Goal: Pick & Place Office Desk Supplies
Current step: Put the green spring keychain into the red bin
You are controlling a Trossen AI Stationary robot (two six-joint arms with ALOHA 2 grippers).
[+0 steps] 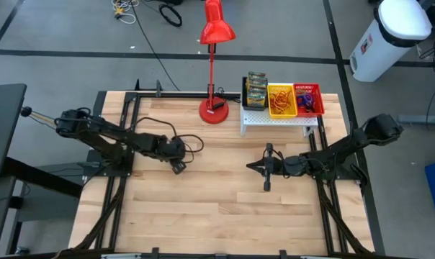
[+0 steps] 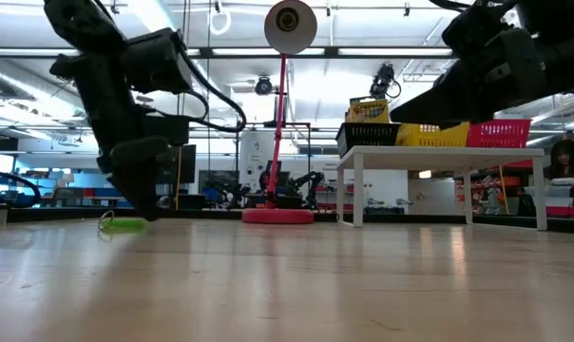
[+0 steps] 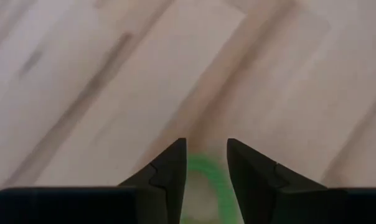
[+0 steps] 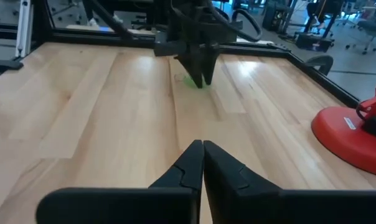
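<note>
My left gripper is down at the table, left of centre, with its fingers parted by a narrow gap and a green band lying flat on the wood between and just under the tips; I can't tell from here whether the fingers touch it. From the low view the band lies on the boards beside the fingertips. My right gripper hangs above the table right of centre, fingers pressed together, holding nothing. At the back, a white stand carries three bins: black with crayon boxes, yellow and red with bands. The red lamp stands just left of the stand.
</note>
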